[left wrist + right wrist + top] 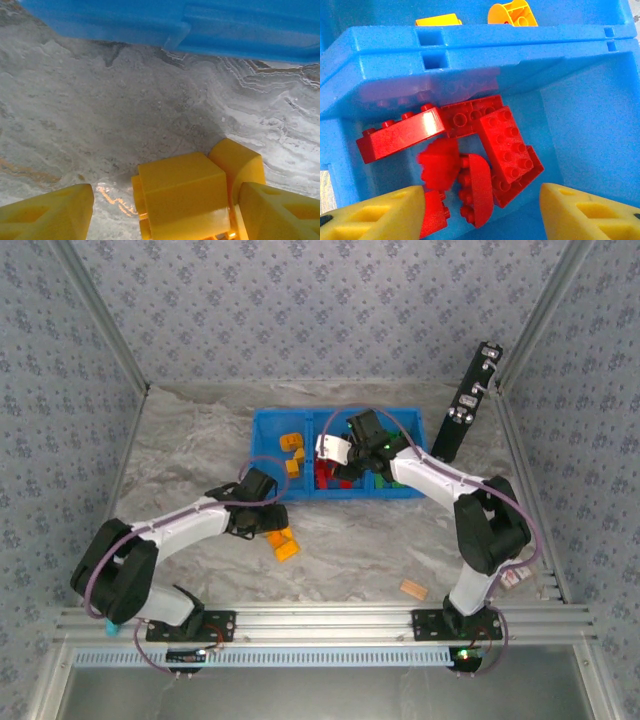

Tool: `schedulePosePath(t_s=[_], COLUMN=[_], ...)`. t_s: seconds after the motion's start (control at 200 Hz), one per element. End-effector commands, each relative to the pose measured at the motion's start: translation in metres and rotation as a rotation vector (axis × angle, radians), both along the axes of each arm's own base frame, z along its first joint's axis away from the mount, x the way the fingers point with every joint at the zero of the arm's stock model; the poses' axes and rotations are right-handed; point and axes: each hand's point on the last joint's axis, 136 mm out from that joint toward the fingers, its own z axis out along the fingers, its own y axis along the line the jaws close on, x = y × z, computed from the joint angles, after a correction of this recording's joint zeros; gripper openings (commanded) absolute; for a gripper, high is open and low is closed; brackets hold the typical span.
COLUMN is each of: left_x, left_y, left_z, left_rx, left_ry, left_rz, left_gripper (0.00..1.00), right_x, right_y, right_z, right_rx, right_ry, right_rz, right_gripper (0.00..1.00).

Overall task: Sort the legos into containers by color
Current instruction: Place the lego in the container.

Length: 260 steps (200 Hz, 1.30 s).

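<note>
Left wrist shows the left gripper (167,202) spread wide astride a yellow brick (182,185) on the table (100,110) near the tray (225,25); light, stiff and glossy, it probably wants squeezing across its flat sides, while the right gripper (482,192) gapes over red bricks (510,145).

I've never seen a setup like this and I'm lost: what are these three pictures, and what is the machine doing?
These are two robot arms bolted to a table, each ending in a two-fingered tool. The wide picture looks down from above; the other two come from cameras on the wrists, so the yellow wedges at the bottom are fingers. The left tool is open around a yellow brick lying on the table near a blue tray. The right tool hangs open over the tray's middle compartment, where red bricks are piled. Neither tool is gripping anything. A tan block and a black device sit nearby.
</note>
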Motion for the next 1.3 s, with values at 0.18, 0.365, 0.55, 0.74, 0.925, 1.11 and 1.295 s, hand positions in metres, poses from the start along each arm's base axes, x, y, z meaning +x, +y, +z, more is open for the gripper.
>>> schedulePosePath(t_s=[0.18, 0.365, 0.55, 0.74, 0.925, 1.11, 1.295], left_x=[-0.003, -0.015, -0.023, -0.036, -0.039, -0.026, -0.025], left_y=[0.009, 0.017, 0.023, 0.030, 0.036, 0.038, 0.033], left_z=[-0.018, -0.027, -0.018, -0.029, -0.034, -0.032, -0.036], left_rx=[0.058, 0.069, 0.050, 0.051, 0.063, 0.094, 0.084], left_ry=[0.030, 0.063, 0.045, 0.079, 0.073, 0.048, 0.072], left_rz=[0.025, 0.041, 0.057, 0.074, 0.096, 0.093, 0.081], left_gripper=[0.72, 0.69, 0.70, 0.70, 0.69, 0.66, 0.53], right_x=[-0.008, -0.012, -0.012, -0.012, -0.013, -0.016, -0.025], right_y=[-0.002, -0.005, -0.004, -0.002, 0.000, 0.002, 0.003], right_z=[0.029, 0.035, 0.036, 0.038, 0.039, 0.038, 0.038], right_rx=[0.019, 0.009, 0.009, 0.005, 0.000, -0.010, -0.017], right_ry=[-0.040, -0.050, -0.052, -0.059, -0.059, -0.055, -0.034], right_rz=[-0.008, -0.015, -0.021, -0.022, -0.017, -0.015, -0.009], right_gripper=[0.64, 0.65, 0.66, 0.66, 0.66, 0.66, 0.65])
